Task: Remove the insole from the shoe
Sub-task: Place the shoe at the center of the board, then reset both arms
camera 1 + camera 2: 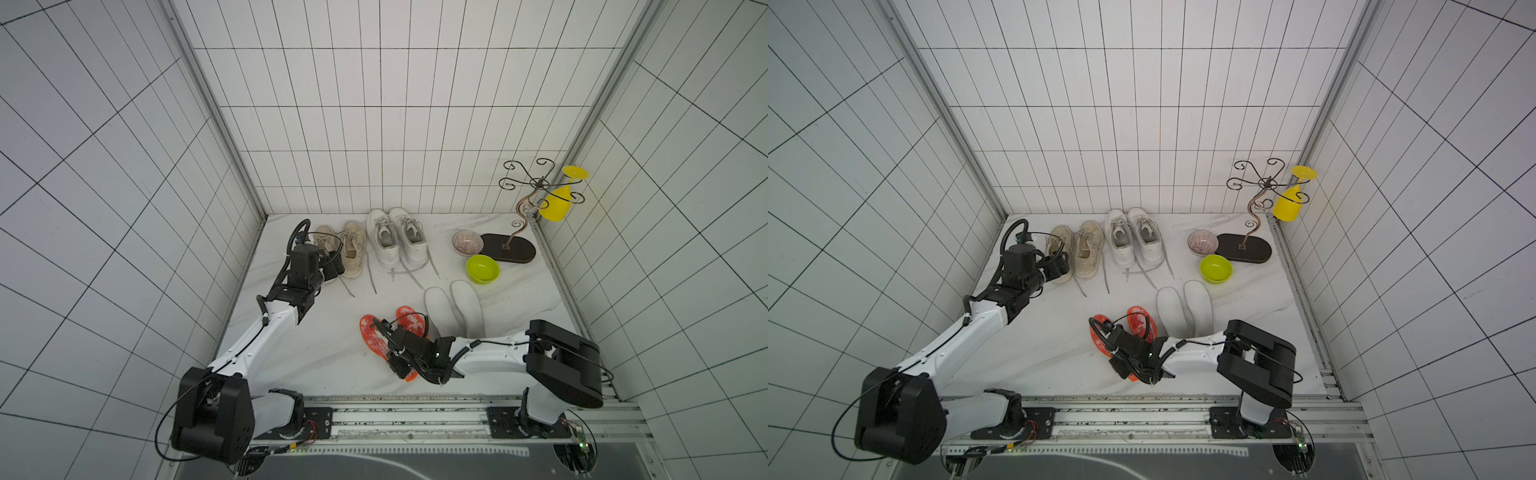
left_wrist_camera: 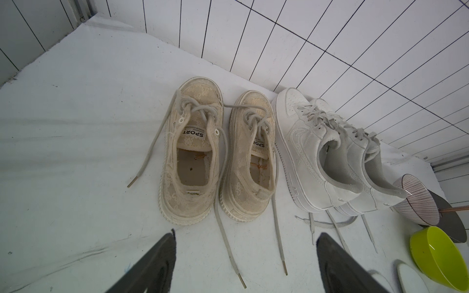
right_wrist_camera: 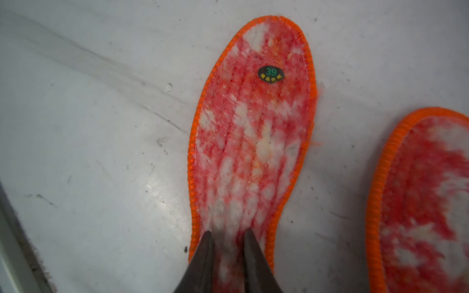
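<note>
white marble table (image 1: pixel 316 357), tiled walls (image 1: pixel 374 124) all round. nearest, the right gripper (image 3: pixel 228 234): jaws narrow, tips on an orange insole (image 3: pixel 253 139) lying flat on the table, outside any shoe. the view is blurred, so whether it grips is unclear. white insoles (image 1: pixel 453 307) are part-hidden by the right arm (image 1: pixel 490 357). left gripper (image 2: pixel 246 233) gapes wide, holding nothing, before the beige shoes (image 2: pixel 190 152). farther back, the green bowl (image 1: pixel 482 269) is empty.

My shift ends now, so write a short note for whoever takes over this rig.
Left gripper: open, hanging near the heels of the two beige lace canvas shoes, holding nothing.
Right gripper: jaws narrow over the heel end of one orange-edged red-and-white fabric insole, flat on the table; grip unclear.
Done: its twin and two white flat insoles also lie there.
Left: beige shoes look empty; the white low-top sneakers' insides are hidden, so check them.
</note>
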### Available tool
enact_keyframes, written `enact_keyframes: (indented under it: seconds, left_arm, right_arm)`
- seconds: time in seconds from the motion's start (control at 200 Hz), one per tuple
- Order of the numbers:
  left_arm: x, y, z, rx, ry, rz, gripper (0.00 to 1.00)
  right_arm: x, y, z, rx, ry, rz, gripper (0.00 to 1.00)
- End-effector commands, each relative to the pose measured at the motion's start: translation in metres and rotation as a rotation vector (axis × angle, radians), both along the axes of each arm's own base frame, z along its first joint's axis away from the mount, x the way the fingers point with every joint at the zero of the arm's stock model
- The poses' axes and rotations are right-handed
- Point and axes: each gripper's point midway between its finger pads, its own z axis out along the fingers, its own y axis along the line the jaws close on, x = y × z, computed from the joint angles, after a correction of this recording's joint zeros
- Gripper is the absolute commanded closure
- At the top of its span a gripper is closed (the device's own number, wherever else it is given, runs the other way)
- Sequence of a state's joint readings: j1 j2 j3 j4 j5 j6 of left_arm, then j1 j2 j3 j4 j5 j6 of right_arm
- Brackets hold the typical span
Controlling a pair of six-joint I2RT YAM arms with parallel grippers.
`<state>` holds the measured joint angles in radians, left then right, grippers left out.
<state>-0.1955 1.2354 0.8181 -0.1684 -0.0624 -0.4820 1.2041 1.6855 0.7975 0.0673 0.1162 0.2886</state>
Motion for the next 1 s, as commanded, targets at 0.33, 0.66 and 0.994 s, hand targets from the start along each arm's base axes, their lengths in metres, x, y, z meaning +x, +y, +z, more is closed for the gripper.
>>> enact_keyframes:
  seconds: [0.33, 0.66, 0.994]
  left_arm:
    - [-0.01, 0.009, 0.014, 0.03, -0.106, 0.025, 0.1]
    - [-0.033, 0.037, 0.014, 0.079, -0.258, 0.147, 0.03]
    - [-0.051, 0.091, -0.011, 0.424, -0.331, 0.344, 0.03]
  right_arm:
    - [0.038, -0.027, 0.101, 0.132, -0.212, -0.137, 0.52]
    - [0.124, -0.183, 0.148, 0.09, -0.433, -0.689, 0.34]
    - [0.173, -0.314, 0.15, -0.08, -0.597, -1.078, 0.06]
